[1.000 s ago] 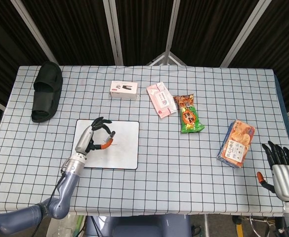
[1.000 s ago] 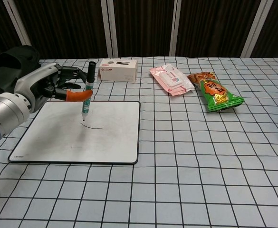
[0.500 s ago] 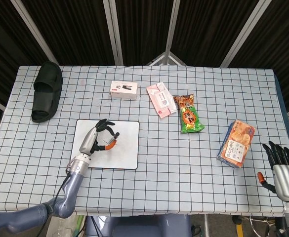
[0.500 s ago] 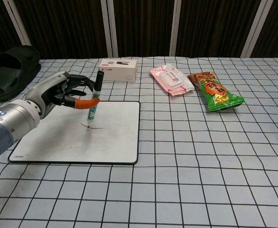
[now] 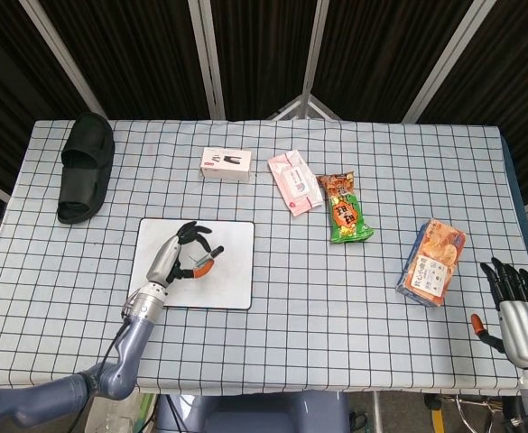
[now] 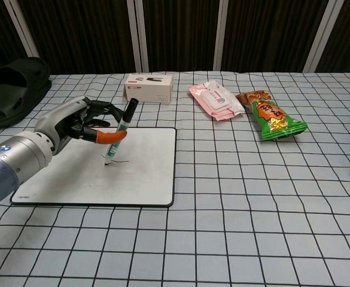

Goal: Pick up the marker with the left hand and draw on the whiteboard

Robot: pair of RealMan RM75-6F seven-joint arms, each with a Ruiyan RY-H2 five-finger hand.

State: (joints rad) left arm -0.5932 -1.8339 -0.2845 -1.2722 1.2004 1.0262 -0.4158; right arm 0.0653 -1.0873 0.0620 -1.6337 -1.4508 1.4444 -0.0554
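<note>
- The marker [image 6: 120,136] is a slim thing with a black cap end up top and a light barrel, tilted so the top leans toward 1 o'clock, tip down on the whiteboard [image 6: 145,167].
- The whiteboard is white with a dark rim, lying flat at about 8 o'clock on the desk [image 5: 336,289], and there's a short dark squiggle right at the marker tip.
- The desk has a pale cloth with a black grid; behind it it's all dark panels with light metal bars.
- Other stuff: a black slipper [image 5: 85,165] out at 10 o'clock, a small white box [image 5: 226,164] at 12, a pink wipes pack [image 5: 294,182] just next to it, a green snack bag [image 5: 347,209] and an orange snack pack [image 5: 432,262] at 3 o'clock.
- Left hand [image 6: 82,119] is grasping the marker, pinched mid-barrel between the orange-tipped thumb and the dark fingers [image 6: 106,109], hand hovering over the board.
- Right hand [image 5: 514,311] sits off the desk's edge at 4 o'clock, fingers straight and apart, holding nothing.
</note>
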